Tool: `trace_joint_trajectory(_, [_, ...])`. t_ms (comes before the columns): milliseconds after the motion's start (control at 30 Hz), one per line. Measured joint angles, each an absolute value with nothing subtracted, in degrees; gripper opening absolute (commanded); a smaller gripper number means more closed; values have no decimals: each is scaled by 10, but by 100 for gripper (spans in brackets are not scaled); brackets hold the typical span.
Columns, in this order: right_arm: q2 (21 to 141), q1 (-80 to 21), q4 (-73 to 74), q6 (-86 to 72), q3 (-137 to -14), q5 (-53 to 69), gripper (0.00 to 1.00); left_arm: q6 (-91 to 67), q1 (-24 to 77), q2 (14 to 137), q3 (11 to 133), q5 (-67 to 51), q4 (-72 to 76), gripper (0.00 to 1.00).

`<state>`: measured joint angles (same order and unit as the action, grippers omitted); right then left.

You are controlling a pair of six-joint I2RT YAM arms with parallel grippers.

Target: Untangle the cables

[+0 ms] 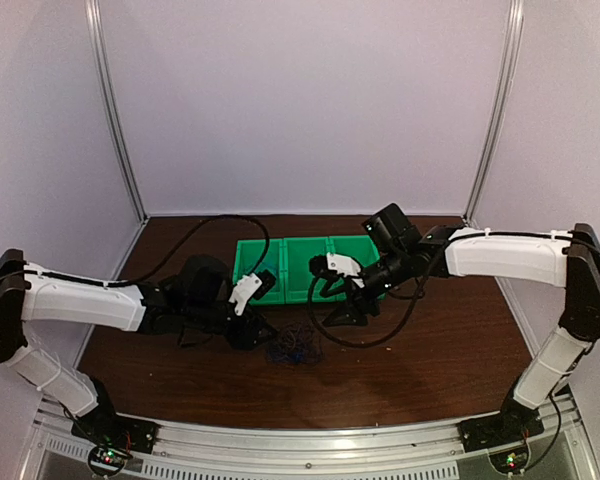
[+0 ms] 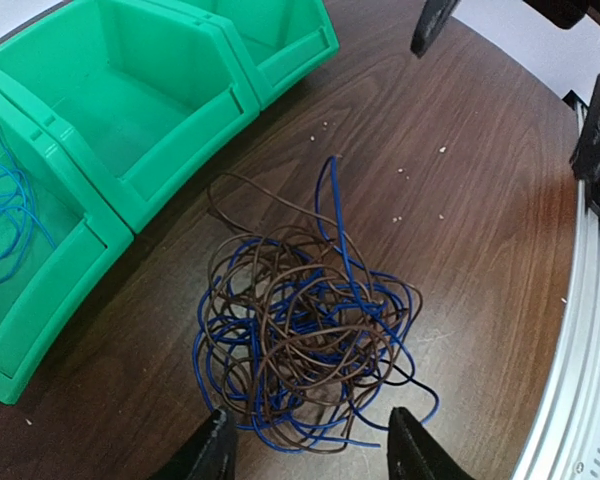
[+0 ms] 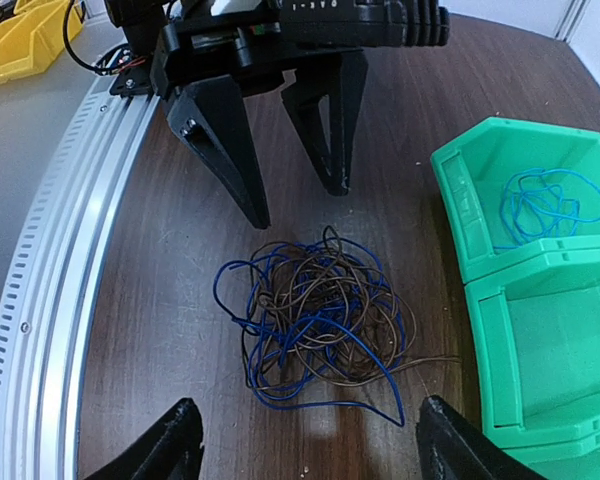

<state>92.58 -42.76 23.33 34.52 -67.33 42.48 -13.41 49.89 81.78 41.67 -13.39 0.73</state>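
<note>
The left gripper point(image 3: 295, 200) has its jaws apart and holds nothing. The right gripper point(image 3: 310, 430) is also spread wide and empty. The tangle of blue and brown cables point(image 3: 315, 325) lies on the table point(image 3: 180, 300), just beside the green bin point(image 3: 460, 200). One blue cable point(image 3: 540, 205) lies inside this bin.
</note>
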Motion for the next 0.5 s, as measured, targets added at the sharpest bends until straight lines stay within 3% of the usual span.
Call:
trace_joint_trajectory(367, [1051,-432,224,340,-721,417,73,-147,475,857,386,-139,91,50])
trace_joint_trajectory(500, [1071,-432,224,330,-725,415,59,-154,475,862,383,-149,121,49])
